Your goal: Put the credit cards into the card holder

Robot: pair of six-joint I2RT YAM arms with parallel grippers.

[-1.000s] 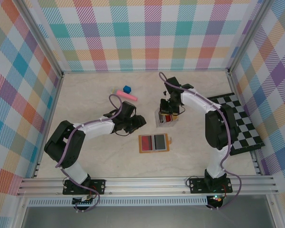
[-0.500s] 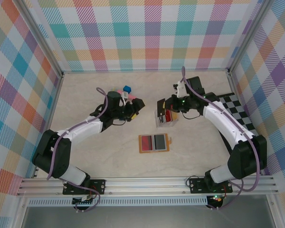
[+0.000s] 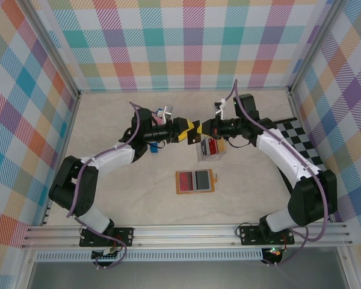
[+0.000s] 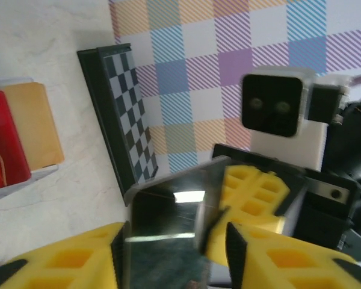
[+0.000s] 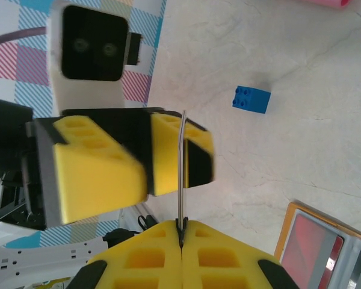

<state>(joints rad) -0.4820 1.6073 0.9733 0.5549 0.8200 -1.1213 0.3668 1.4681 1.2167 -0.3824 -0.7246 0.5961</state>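
- Nearest: card holder [image 3: 195, 192], laid open; red card [image 3: 185, 180] and grey card [image 3: 202, 179] seen inside.
- Just beyond card holder: clear stand [image 3: 202, 155], more credit cards [image 3: 211, 147] kept in it.
- Further beyond card holder, up in air: one dark card [image 4: 165, 232], pinched tight by right gripper [image 3: 201, 129], long side pointed across at left gripper [image 3: 192, 131].
- Left gripper's fingers set part way apart, dark card between them; squeezed or not cannot be told.
- Both grippers equally near dark card.
- Dark card's colour lost under shine.
- Stand's card count not made out.
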